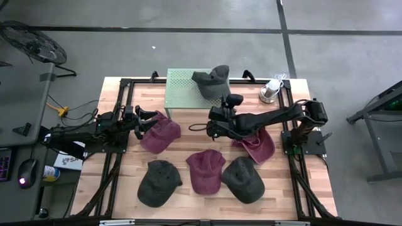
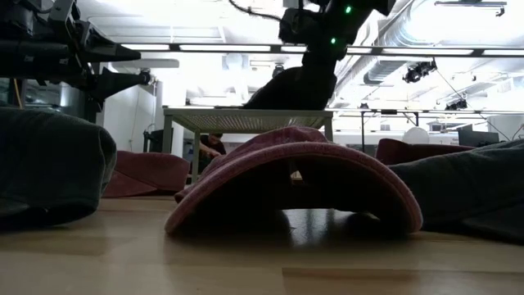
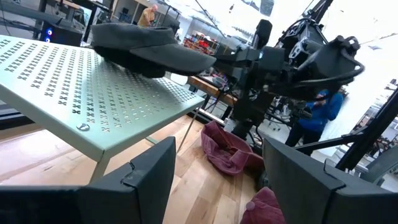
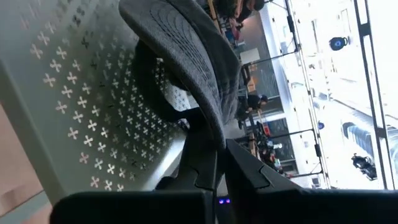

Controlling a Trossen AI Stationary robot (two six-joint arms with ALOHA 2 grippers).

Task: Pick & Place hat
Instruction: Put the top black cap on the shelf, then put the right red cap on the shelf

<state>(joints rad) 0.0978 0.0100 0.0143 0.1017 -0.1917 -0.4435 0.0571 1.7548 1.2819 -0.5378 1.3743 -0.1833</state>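
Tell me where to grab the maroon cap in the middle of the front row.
Take the middle maroon cap by its brim, the flat thin end at the table's front edge, coming straight down. The crown is soft and domed. Dark caps lie close on both sides, so approach from the front.

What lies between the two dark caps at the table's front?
In the high view, a maroon cap lies between the left dark cap and the right dark cap.

Grey concrete floor (image 1: 188, 53) with dark seams, fan (image 1: 28, 41) standing left.
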